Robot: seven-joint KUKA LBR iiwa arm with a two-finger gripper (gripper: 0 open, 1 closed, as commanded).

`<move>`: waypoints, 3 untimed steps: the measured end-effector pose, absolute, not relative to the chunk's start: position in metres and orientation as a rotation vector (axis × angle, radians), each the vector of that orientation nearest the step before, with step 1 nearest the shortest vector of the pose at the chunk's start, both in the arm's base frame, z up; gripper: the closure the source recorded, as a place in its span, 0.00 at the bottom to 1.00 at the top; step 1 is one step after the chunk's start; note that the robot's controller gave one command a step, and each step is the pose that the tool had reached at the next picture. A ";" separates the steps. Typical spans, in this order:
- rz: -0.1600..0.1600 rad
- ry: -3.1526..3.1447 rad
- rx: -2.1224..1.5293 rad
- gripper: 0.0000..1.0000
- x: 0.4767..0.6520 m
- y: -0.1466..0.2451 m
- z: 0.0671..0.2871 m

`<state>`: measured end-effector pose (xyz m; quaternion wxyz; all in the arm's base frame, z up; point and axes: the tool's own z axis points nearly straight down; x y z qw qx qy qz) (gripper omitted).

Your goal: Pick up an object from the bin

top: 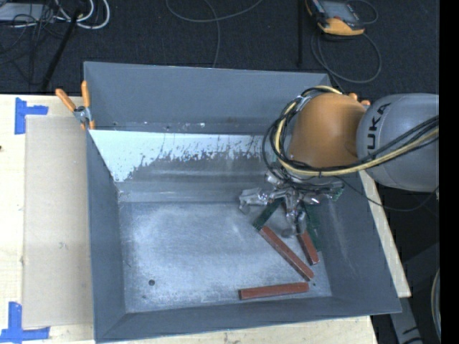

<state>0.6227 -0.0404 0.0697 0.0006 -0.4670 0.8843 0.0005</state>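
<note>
- Long reddish-brown flat strip (288, 255): lies on the floor right of centre, slanting from its upper-left end down to the right. The upper end sits just under the pincer.
- Gripper (290, 205): a metal pincer, low over the right-hand part of the floor, near the foot of the far wall. It hangs over the strip's upper end. Whether it is spread or pressed together cannot be told, and nothing can be seen gripped in it.
- Dark green narrow piece (267, 213): tilted, just left of the pincer, touching or overlapping the long strip's upper end.
- Second dark green piece (315, 226): just right of the pincer, near the right wall.
- Short reddish-brown strip (309, 249): beside the long strip on its right, slanting the same way.
- Third reddish-brown flat strip (273, 291): lies nearly level near the front wall, apart from the cluster.
- Small dark speck (152, 283): alone on the left floor, well apart from the rest.
- Grey metal bin (179, 99): sloping walls, scuffed pale floor.
- Orange wrist cover (323, 129) with looped cables (276, 138): above the pincer, reaching in from the right.
</note>
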 end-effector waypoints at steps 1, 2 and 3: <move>0.003 2.778 -1.463 1.00 0.623 -0.040 0.070; 0.002 2.779 -1.458 1.00 0.624 -0.040 0.076; -0.003 2.780 -1.452 1.00 0.625 -0.039 0.125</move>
